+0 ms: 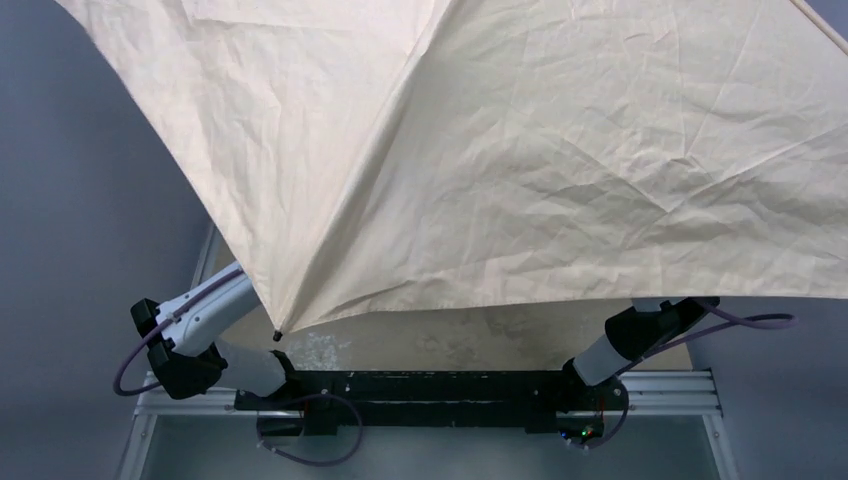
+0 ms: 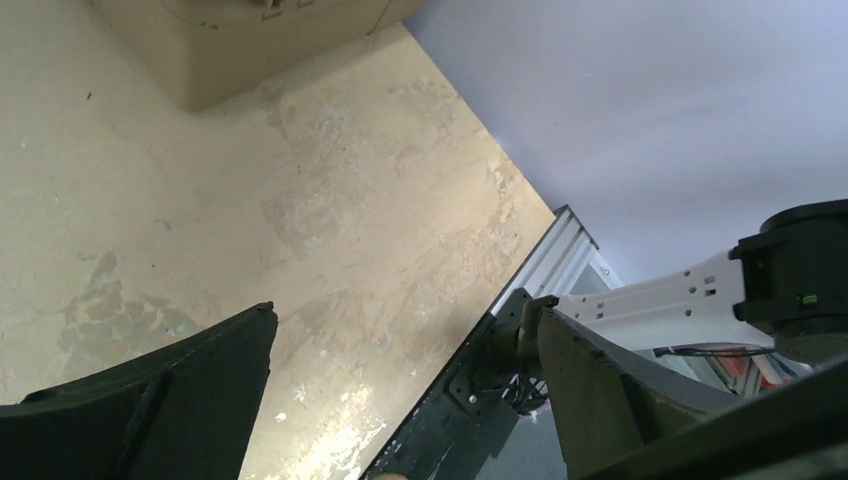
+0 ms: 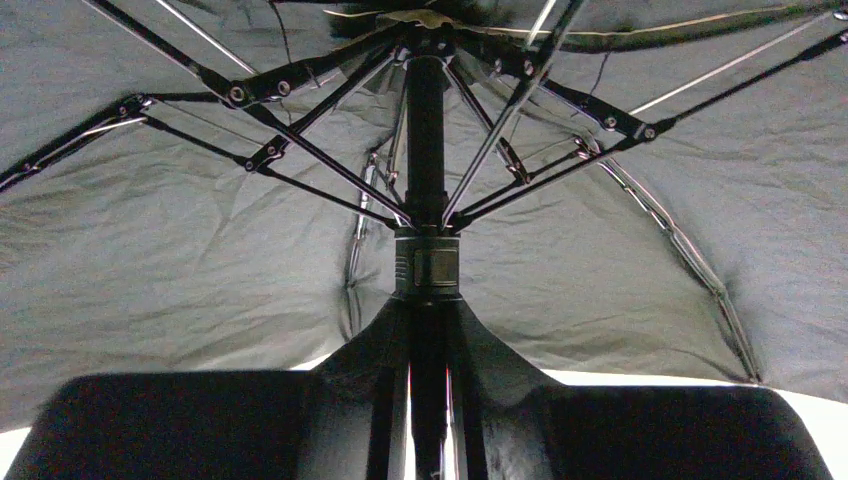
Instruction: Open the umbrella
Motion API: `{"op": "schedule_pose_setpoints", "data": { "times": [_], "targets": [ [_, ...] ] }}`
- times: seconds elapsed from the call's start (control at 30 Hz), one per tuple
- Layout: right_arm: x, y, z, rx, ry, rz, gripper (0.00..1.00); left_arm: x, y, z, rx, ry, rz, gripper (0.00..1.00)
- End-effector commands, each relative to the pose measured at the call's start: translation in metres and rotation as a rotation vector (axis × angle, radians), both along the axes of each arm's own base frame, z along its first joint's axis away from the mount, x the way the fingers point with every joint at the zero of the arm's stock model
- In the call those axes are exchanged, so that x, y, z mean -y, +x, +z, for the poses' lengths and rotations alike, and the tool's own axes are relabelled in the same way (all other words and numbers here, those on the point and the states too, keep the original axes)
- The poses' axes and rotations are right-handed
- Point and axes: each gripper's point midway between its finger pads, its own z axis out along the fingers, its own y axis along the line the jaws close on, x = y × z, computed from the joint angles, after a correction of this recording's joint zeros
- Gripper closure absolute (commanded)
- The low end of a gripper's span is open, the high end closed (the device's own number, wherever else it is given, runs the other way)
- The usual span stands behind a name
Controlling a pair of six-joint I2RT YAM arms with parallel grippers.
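The umbrella (image 1: 520, 150) is spread, its beige canopy filling most of the top view and hiding both grippers there. From below, the right wrist view shows its dark underside (image 3: 200, 250), ribs, and the thin black shaft (image 3: 425, 150) with the runner (image 3: 427, 262) up the shaft. My right gripper (image 3: 428, 310) is shut on the shaft just beneath the runner. My left gripper (image 2: 405, 330) hangs open above the table with nothing between its fingers (image 2: 180, 390). The handle is hidden.
A tan toolbox (image 2: 250, 40) stands on the worn beige table (image 2: 300, 200). The metal base rail (image 2: 560, 250) runs along the table's near edge. One canopy rib tip (image 1: 277, 336) hangs low beside the left arm (image 1: 200, 320).
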Motion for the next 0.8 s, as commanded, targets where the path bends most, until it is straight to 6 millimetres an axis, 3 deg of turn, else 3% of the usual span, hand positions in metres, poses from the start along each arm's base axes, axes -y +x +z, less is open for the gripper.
{"op": "schedule_pose_setpoints", "data": {
  "times": [0.0, 0.07, 0.17, 0.27, 0.43, 0.53, 0.6, 0.77],
  "targets": [
    [0.009, -0.028, 0.005, 0.089, -0.008, -0.043, 1.0, -0.008, -0.003, 0.033, 0.057, -0.036, -0.021, 0.0],
    [0.007, -0.026, 0.003, 0.083, -0.018, -0.048, 1.0, -0.008, -0.003, 0.032, 0.056, -0.03, -0.025, 0.02],
    [0.009, -0.022, 0.008, 0.081, -0.006, -0.065, 1.0, -0.006, -0.006, 0.023, 0.041, -0.023, -0.049, 0.41],
    [0.01, -0.019, 0.021, 0.095, 0.014, -0.076, 1.0, -0.002, -0.014, 0.001, -0.003, -0.009, -0.083, 0.58],
    [0.025, -0.011, 0.047, 0.097, 0.12, -0.108, 1.0, -0.004, -0.039, -0.053, -0.102, 0.022, -0.165, 0.68],
    [0.033, 0.0, 0.062, 0.102, 0.184, -0.13, 0.99, -0.014, -0.049, -0.083, -0.144, 0.07, -0.17, 0.87],
    [0.042, 0.001, 0.072, 0.119, 0.24, -0.138, 0.93, -0.022, -0.052, -0.097, -0.155, 0.11, -0.166, 0.99],
    [0.081, 0.016, 0.08, 0.092, 0.422, -0.137, 0.87, -0.027, -0.066, -0.128, -0.197, 0.233, -0.257, 1.0]
  ]
}}
